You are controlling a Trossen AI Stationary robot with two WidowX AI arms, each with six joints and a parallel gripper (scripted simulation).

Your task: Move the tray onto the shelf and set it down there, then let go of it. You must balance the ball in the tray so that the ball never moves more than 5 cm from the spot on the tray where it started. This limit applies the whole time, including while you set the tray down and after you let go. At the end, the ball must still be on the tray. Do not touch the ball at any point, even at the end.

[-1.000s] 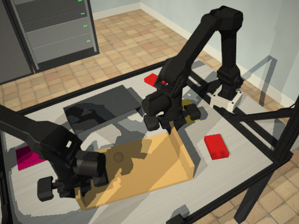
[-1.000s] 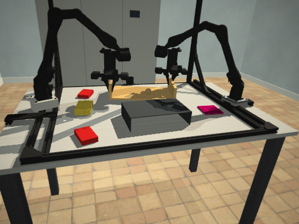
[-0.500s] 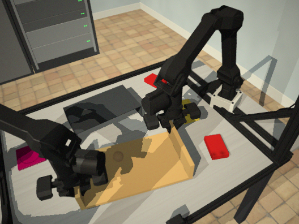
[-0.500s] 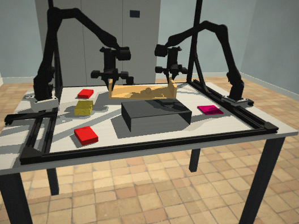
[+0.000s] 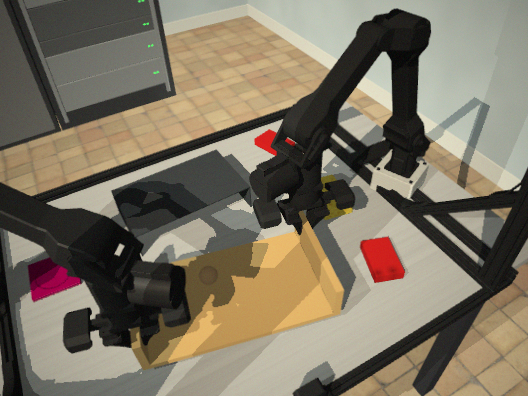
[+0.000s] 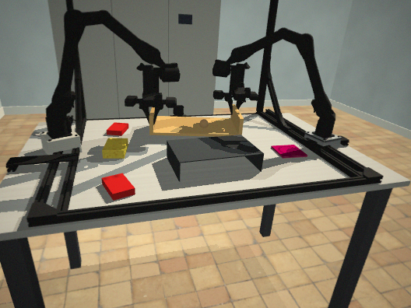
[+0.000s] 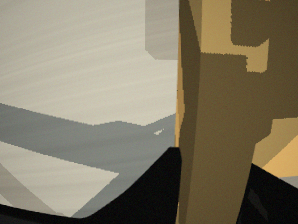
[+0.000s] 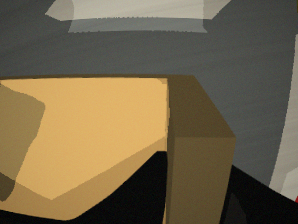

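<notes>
tan tray (image 5: 265, 295) (image 6: 171, 126) (image 7: 215, 125) (image 8: 200, 170): found alongside dark shelf (image 5: 200, 170) (image 6: 194, 149), seemingly raised, long axis roughly parallel to shelf. gripped by end walls, left gripper (image 5: 146, 337) (image 6: 235, 110) (image 7: 212, 195) and right gripper (image 5: 300, 225) (image 6: 151, 118) (image 8: 183, 161) both nearly closed. ball (image 5: 208, 275) (image 6: 204, 123) inside, nearer left gripper. to carry level, sideways over shelf.
</notes>
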